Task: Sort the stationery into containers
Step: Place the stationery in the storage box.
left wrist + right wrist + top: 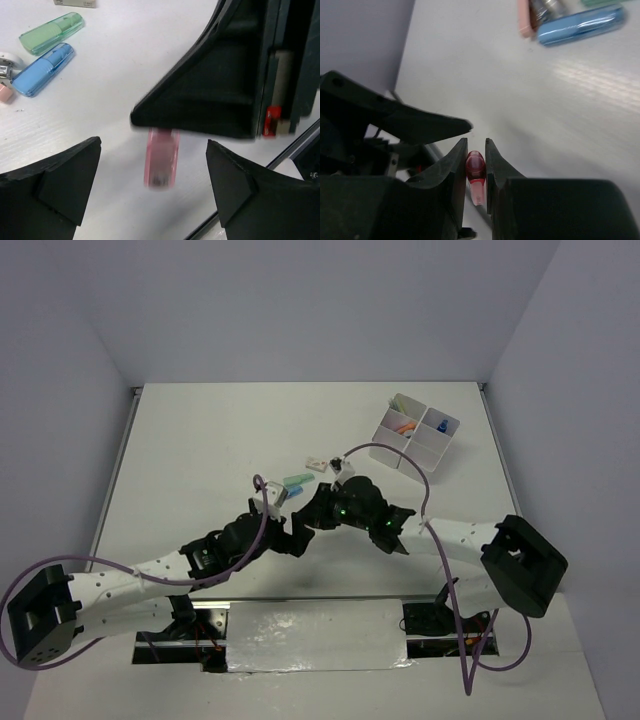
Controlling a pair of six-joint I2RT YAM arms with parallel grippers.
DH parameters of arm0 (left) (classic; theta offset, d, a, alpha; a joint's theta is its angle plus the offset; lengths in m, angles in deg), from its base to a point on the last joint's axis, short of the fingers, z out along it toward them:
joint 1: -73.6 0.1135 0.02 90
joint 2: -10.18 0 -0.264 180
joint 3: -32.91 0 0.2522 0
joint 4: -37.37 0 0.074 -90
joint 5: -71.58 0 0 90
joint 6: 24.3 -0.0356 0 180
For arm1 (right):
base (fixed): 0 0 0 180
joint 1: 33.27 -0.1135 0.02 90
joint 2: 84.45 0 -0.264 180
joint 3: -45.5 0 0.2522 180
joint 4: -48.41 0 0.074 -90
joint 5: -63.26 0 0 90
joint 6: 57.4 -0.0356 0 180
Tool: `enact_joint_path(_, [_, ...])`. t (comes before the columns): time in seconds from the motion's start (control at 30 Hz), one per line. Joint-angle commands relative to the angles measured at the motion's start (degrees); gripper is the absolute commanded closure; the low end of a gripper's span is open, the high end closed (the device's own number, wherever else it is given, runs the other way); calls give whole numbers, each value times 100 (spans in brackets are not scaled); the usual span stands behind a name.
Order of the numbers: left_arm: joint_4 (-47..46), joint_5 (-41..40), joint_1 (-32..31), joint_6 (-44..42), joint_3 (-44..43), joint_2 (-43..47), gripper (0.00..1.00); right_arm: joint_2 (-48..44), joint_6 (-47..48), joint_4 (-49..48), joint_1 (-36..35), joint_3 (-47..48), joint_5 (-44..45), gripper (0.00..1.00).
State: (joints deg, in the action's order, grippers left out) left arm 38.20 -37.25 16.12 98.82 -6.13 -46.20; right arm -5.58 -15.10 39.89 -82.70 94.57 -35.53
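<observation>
Right wrist view: we see the right gripper (476, 144) pinching a pink marker (475, 172) between its fingers, low in the middle of the frame. In the left wrist view, the left gripper (154, 147) is spread wide; the same marker shows between its fingers, touching neither. In the top view, the white tray (428, 452) sits upper right, well apart from both grippers.

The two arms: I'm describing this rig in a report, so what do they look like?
Both the left arm and the right arm have white links with black joints and a boxy black housing. A purple cable loops loosely along each. Small green lights glow on the right arm's black wrist. The fingers are matte black wedges.
</observation>
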Motion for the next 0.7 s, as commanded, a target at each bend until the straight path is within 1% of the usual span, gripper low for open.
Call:
enact_joint_path(0.0, [193, -261, -1, 97, -319, 48, 1, -528, 576, 600, 275, 414, 701, 100])
enact_joint_path(0.03, [368, -357, -1, 141, -407, 48, 1, -679, 969, 1011, 398, 467, 1531, 100])
enact_joint_path(0.07, [770, -628, -1, 290, -443, 31, 1, -924, 1226, 1189, 625, 538, 2035, 100])
enact_joint_path(0.1, [966, -796, -1, 378, -478, 4, 1, -996, 1498, 1322, 723, 704, 2632, 100])
enact_joint_path(0.13, [1150, -980, -1, 466, -522, -31, 1, -1040, 2014, 1401, 863, 784, 3255, 100])
enact_joint_path(0.17, [1500, -1295, 8, 684, -531, -57, 1, -1023, 2228, 1367, 1317, 863, 4088, 100])
enact_joint_path(0.23, [1696, -1386, 17, 835, -557, -145, 1, -927, 2623, 1201, 1890, 1135, 4473, 100])
enact_joint_path(0.27, [1723, -1352, 17, 880, -566, -171, 1, -761, 2730, 1122, 2389, 1232, 4805, 100])
enact_joint_path(0.3, [1776, -1256, 17, 889, -583, -189, 1, -663, 2897, 808, 2577, 1433, 4982, 100])
enact_joint_path(0.33, [1794, -1220, 17, 906, -592, -198, 1, -532, 3264, 630, 2744, 1513, 5228, 100])
enact_joint_path(0.37, [1811, -1193, 17, 915, -584, -207, 1, -261, 3372, 559, 2902, 1775, 5517, 100])
enact_joint_path(0.4, [1855, -1158, 17, 915, -575, -198, 1, -110, 3486, 489, 3252, 1925, 5564, 100])
enact_joint_path(0.43, [1864, -1158, 17, 906, -575, -189, 1, 30, 3513, 514, 3412, 2075, 5582, 100])
enact_joint_path(0.5, [1943, -1141, 17, 906, -583, -207, 1, 365, 3408, 663, 3842, 2462, 5320, 100])
enact_joint_path(0.57, [1978, -1123, 8, 906, -592, -207, 1, 602, 3294, 734, 4054, 2682, 5196, 100])
enact_joint_path(0.6, [1987, -1114, 17, 898, -592, -198, 1, 664, 3311, 717, 4212, 2709, 4952, 100])
enact_joint_path(0.67, [2040, -1158, 26, 906, -610, -215, 1, 804, 3303, 717, 4283, 2736, 4861, 99])
